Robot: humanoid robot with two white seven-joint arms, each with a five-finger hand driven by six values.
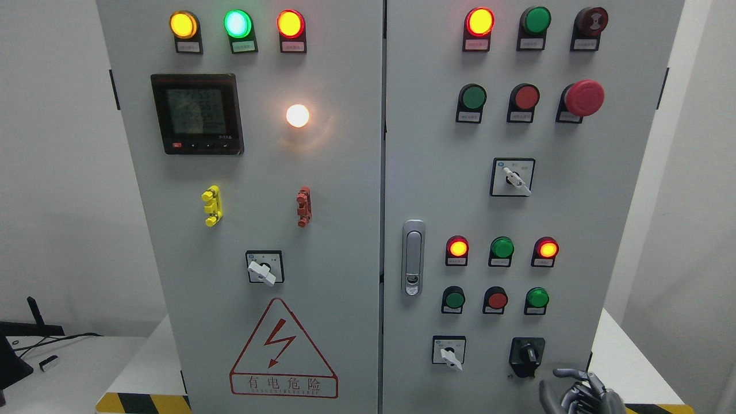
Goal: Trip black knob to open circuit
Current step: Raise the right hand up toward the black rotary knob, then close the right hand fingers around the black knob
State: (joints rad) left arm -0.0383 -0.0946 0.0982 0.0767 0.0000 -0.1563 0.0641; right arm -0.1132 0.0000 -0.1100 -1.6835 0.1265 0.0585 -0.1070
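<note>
The black knob sits on a black square plate at the lower right of the grey cabinet's right door. Its handle stands roughly upright. My right hand rises from the bottom edge just right of and below the knob, grey metal fingers loosely curled and holding nothing. The topmost finger reaches toward the knob's plate but stays a small gap away. No left hand shows.
White selector switches sit on both doors, with a red mushroom button, rows of lamps and push buttons, a door latch and a meter. The cabinet stands on a white table.
</note>
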